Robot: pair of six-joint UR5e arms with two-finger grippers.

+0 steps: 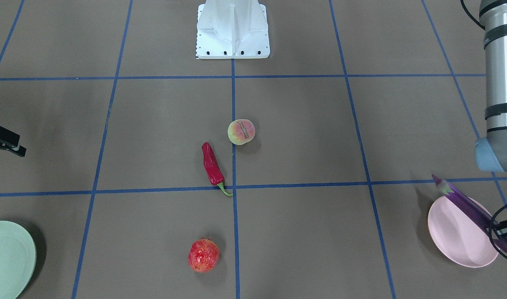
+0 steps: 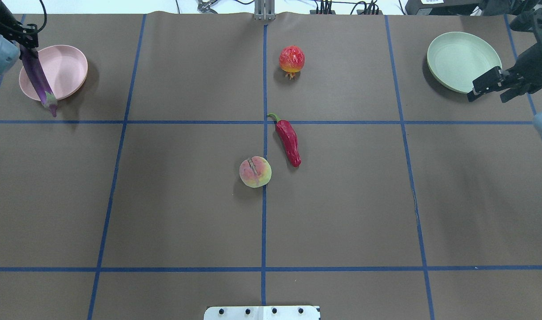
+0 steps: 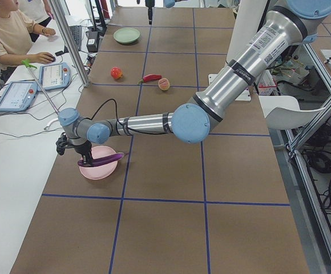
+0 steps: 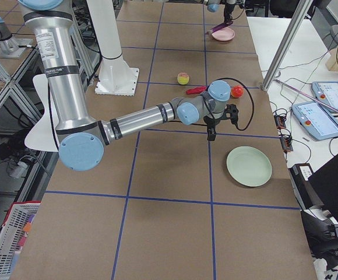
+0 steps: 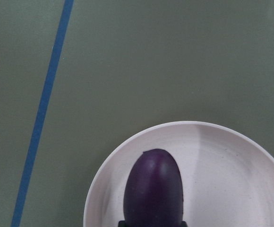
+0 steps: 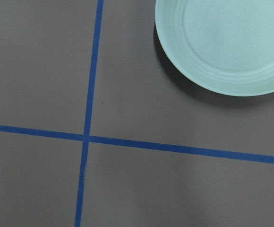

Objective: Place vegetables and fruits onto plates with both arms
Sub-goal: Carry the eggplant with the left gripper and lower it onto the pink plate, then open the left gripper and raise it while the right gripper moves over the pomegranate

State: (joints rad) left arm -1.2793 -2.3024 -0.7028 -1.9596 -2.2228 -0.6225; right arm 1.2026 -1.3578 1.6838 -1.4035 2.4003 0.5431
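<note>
Eggplant [image 2: 36, 75] is hanging over the pink plate [image 2: 69, 66]; I am squeezing it in the left gripper [image 2: 25, 44], right gripper [image 2: 488, 94] gaping empty.

The long shiny purple eggplant [image 2: 36, 78] slants over the pink plate [image 2: 69, 66], one end pinched by the left gripper [image 3: 85, 158]. That plate sits in the far left corner of the table [image 2: 186, 213]. The green plate [image 2: 457, 60] sits in the far right corner. The round red pomegranate [image 2: 291, 59] is near the far edge. The red chili [image 2: 288, 141] and the yellow-pink peach [image 2: 255, 172] lie close together in the middle.

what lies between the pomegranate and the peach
The red chili pepper, touching neither the pomegranate nor the peach, clearest in the overhead view.
</note>
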